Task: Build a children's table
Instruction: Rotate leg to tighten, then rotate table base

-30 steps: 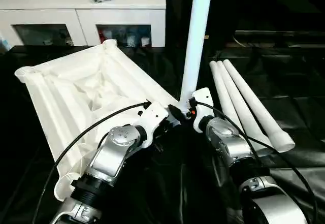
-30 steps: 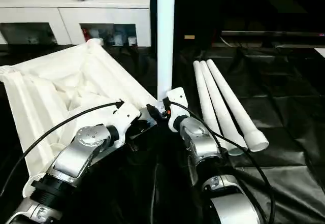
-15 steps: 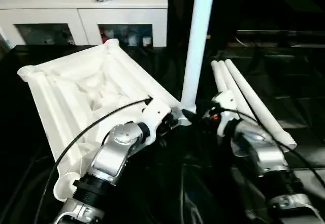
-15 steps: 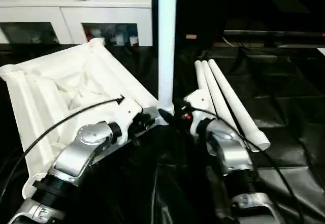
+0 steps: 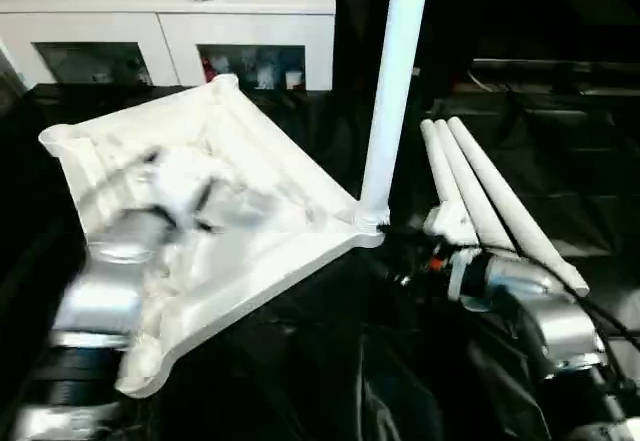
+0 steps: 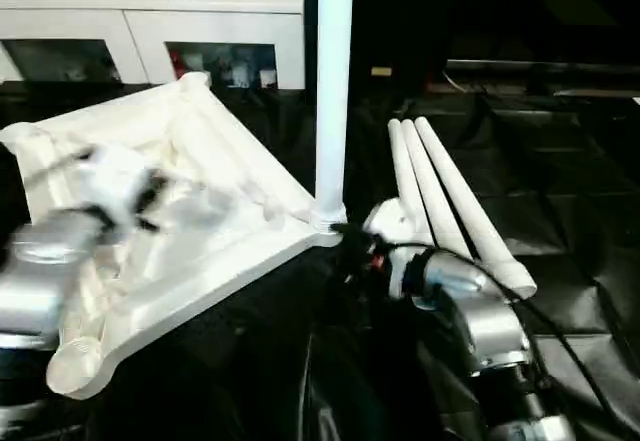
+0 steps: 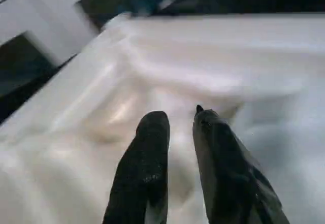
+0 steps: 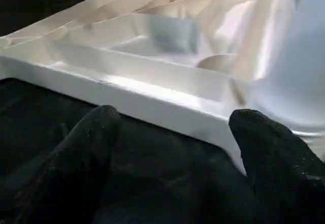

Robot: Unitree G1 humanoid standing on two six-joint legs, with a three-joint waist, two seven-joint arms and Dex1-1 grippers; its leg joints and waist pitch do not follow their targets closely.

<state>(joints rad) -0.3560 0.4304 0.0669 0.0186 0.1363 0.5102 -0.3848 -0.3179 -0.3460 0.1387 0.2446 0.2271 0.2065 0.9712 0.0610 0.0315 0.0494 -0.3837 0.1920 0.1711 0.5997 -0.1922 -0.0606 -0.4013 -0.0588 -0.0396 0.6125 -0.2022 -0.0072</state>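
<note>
The left arm had pulled back from the upright leg [image 5: 395, 91] in the tabletop [image 6: 215, 251] corner, the right still close beside it; left fingers [image 7: 147, 168] slightly parted, right fingers [image 8: 86, 158] spread wide, both empty, three legs [image 5: 480, 196] at three o'clock.

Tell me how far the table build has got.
Done: one leg stands upright in a corner socket of the upturned tabletop. In hand: nothing; the right pincer is open beside that corner, and the left pincer hangs over the ribbed underside, gripping nothing. Left: three legs lie on the black sheet, and three sockets need filling.
</note>
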